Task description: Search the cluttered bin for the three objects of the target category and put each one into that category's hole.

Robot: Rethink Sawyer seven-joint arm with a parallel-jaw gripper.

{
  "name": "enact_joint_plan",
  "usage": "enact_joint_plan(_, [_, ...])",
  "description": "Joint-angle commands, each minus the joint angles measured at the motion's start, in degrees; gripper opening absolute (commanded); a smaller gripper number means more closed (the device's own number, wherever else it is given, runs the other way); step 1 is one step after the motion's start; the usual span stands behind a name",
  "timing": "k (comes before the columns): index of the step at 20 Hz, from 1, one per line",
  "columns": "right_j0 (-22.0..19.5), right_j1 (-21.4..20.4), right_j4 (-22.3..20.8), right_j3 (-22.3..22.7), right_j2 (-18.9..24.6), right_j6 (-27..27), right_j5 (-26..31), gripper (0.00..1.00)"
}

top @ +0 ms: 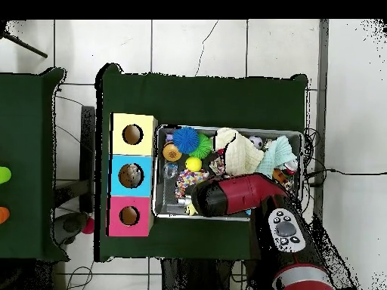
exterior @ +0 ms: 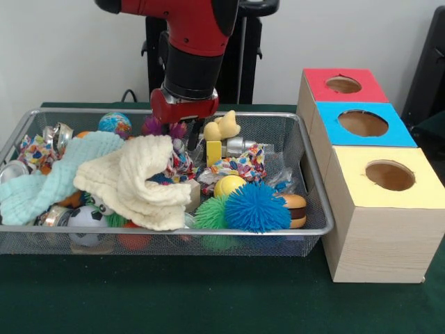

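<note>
Three wooden boxes with round holes, topped red [exterior: 342,84], blue [exterior: 363,123] and yellow [exterior: 386,175], line the front view's right side. Left of them, a wire mesh bin [exterior: 314,209] holds a cream knitted cloth [exterior: 135,181], a blue spiky ball [exterior: 256,207] and a yellow duck figure [exterior: 222,127]. The red-and-black arm's gripper [exterior: 177,132] dips into the bin's upper middle; it is spread wide.

Overhead, the arm [top: 242,195] covers the bin's lower middle, hiding the gripper.
</note>
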Motion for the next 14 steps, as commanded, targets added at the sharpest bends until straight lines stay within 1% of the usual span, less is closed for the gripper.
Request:
enact_joint_plan(1, [0.17,3.62,-4.53,-3.67,-0.11,2.37,-2.00,1.00])
enact_joint_plan(6, [-0.45,4.17,-4.74,-4.20,0.34,2.91,-2.20,1.00])
enact_joint_plan(9, [-1.27,4.08,-3.07,-3.68,1.12,3.54,-1.45,1.00])
enact_joint_plan(12, [-3.36,4.46,0.77,-1.95,3.05,4.75,-0.03,1.00])
enact_joint_plan(14, [-3.93,4.02,2.43,-1.10,3.74,4.97,1.50,1.00])
